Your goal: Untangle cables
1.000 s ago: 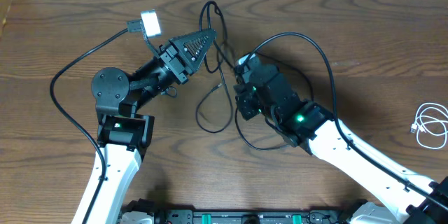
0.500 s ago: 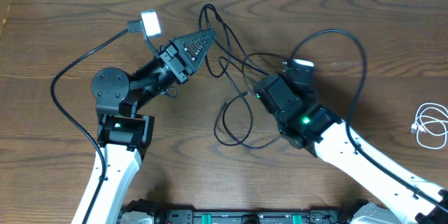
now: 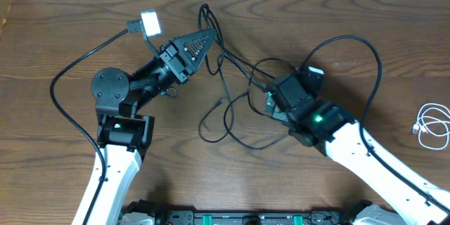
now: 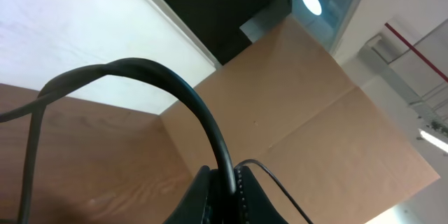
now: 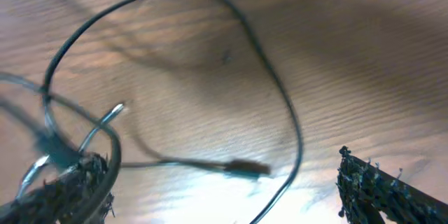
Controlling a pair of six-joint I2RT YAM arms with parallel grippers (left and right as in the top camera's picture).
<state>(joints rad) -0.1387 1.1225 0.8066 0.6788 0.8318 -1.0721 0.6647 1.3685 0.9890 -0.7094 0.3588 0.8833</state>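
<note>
Two thin black cables (image 3: 226,105) lie crossed in loose loops at the middle of the table. My left gripper (image 3: 208,40) is shut on one black cable near its top loop; in the left wrist view that cable (image 4: 189,98) arcs up out of the closed gripper (image 4: 227,183). My right gripper (image 3: 266,103) stands open just right of the loops. In the right wrist view its fingertips (image 5: 360,175) are wide apart over a black cable's plug (image 5: 245,169) and a cable loop (image 5: 280,98), holding nothing. The white cable (image 3: 430,123) lies coiled at the far right.
Thick black arm cables arc over the table beside each arm, the left one (image 3: 70,77) and the right one (image 3: 365,56). A brown cardboard wall (image 4: 301,98) stands beyond the table's right edge.
My right gripper has opened and let go of the black cable after dragging it rightward. The loops have dropped and spread on the table. The left gripper has stayed shut in place.
</note>
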